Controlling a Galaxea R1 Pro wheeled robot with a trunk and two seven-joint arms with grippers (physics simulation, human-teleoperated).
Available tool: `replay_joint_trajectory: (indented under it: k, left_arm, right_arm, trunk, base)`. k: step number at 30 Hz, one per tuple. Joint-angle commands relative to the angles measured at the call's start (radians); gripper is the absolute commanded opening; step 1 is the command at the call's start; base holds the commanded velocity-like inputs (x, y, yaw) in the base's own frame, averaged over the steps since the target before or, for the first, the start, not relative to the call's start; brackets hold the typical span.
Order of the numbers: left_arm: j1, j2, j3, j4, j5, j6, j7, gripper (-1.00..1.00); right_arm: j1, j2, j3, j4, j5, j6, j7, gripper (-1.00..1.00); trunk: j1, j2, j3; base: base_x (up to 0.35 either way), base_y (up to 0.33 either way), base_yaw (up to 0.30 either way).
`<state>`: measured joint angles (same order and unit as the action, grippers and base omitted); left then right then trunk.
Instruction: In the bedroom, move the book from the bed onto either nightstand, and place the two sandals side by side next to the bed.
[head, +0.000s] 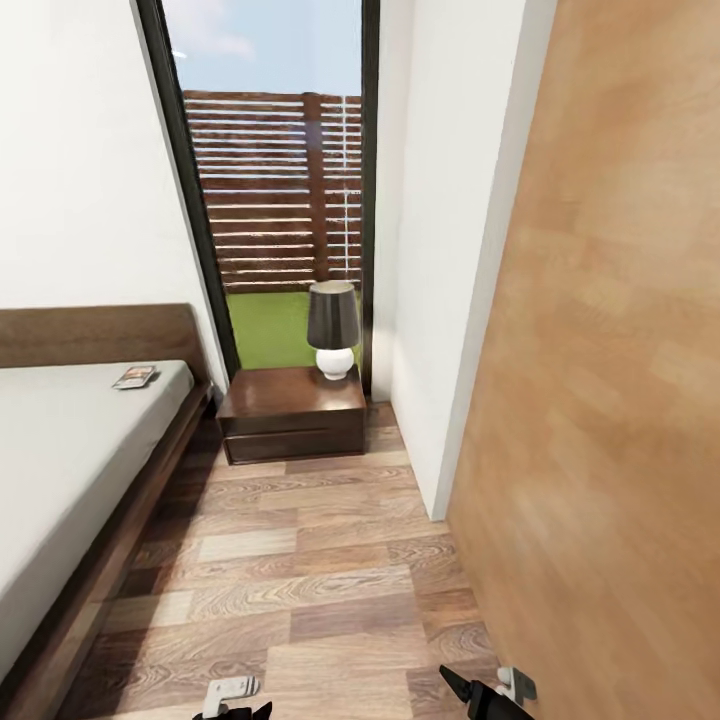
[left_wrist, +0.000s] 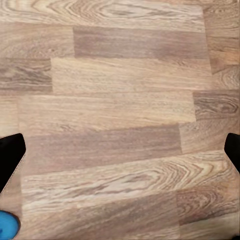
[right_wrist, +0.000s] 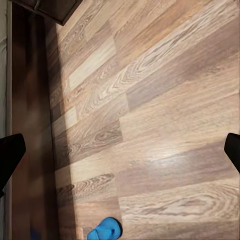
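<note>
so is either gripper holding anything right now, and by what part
Nothing is held. The left gripper and right gripper both have their jaws wide apart over bare floor, and the book lies on the bed.

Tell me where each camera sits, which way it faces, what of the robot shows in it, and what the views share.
Head view: on the head, looking forward and down at the bed with the book, the nightstand with a lamp, the window; both arms' ends at the lower edge.
Left wrist view: on the left arm, looking down at the floor; dark fingertips at both sides, a blue bit.
Right wrist view: on the right arm, looking down beside the bed's frame; fingertips, a sandal.
Shared: the plank floor.
</note>
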<state>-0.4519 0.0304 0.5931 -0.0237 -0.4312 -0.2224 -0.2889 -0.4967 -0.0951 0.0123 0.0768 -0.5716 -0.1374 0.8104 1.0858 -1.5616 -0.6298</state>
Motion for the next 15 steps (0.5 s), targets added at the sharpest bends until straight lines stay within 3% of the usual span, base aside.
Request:
replay_joint_trajectory:
  k: [1,8,15]
  left_arm:
    - [-0.001,0.000,0.009,0.001,-0.009,-0.003,-0.003,1.00]
    - [-0.001,0.000,0.008,0.001,-0.009,-0.003,-0.003,1.00]
    - [-0.001,0.000,0.008,0.001,-0.008,-0.003,-0.003,1.00]
  right_arm:
    - [-0.002,0.000,0.001,0.005,-0.001,-0.008,0.004,1.00]
    - [-0.002,0.001,0.001,0.005,-0.001,-0.008,0.004,1.00]
    - [-0.002,0.002,0.001,0.005,-0.001,-0.008,0.004,1.00]
  trunk:
    - [0.001,0.000,-0.001]
    - [0.001,0.000,-0.001]
    - [0.001,0.000,-0.001]
  base:
    - [0.316,0.000,0.000]
    - [0.288,0.000,0.000]
    - [0.052,0.000,0.000]
